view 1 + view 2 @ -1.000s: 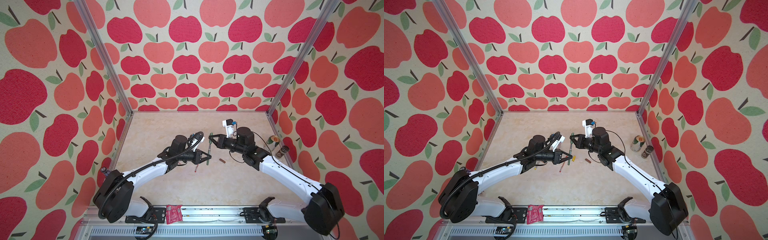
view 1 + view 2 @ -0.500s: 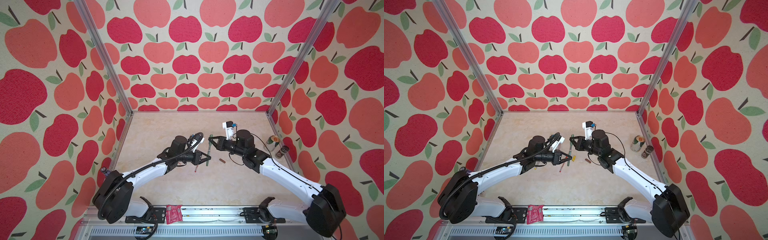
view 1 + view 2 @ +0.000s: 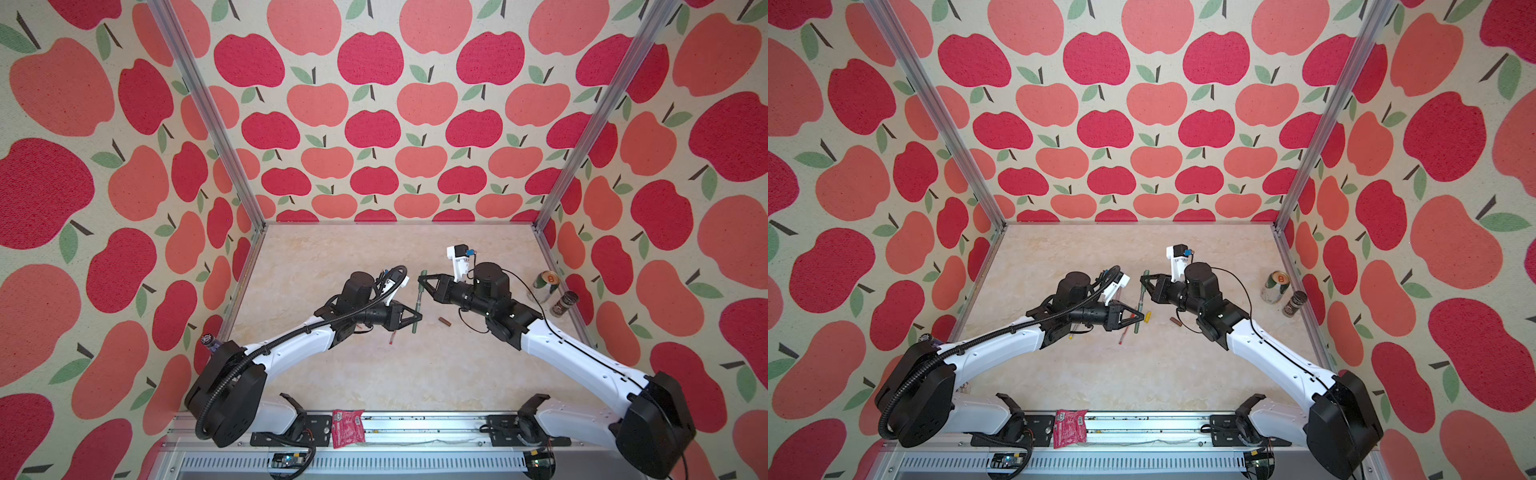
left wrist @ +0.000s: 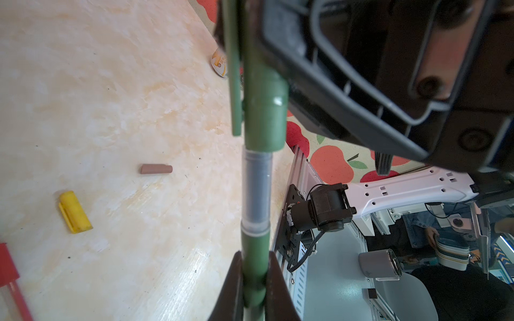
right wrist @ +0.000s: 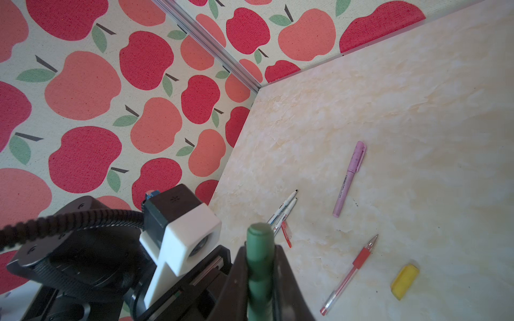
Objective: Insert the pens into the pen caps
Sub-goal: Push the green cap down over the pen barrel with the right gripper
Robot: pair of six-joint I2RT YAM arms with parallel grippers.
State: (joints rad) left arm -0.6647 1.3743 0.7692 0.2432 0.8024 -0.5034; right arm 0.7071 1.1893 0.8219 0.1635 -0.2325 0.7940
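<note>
Above the middle of the marble-patterned bench (image 3: 374, 257), the left gripper (image 3: 417, 319) is clamped on the lower barrel of a slim dark green plastic pen (image 3: 417, 305). The right gripper (image 3: 421, 283) pinches the matching dark green clip-on cap (image 4: 264, 111) at the pen's upper end. The left wrist view shows the pen's clear grip section entering the cap's mouth. On the bench beneath them lie an uncapped clear pen with a red grip (image 5: 350, 273), a stubby yellow cap (image 5: 404, 282) and a short brown cap (image 4: 155, 169). A small red cap (image 5: 286, 233) lies just beside two white-barrelled pens (image 5: 283, 211) set side by side, near a lilac-pink pen (image 5: 349, 178) with its cap on. A green-and-gold drinks can (image 3: 546, 284) and a dark jar (image 3: 563, 303) stand at the bench's right edge.
</note>
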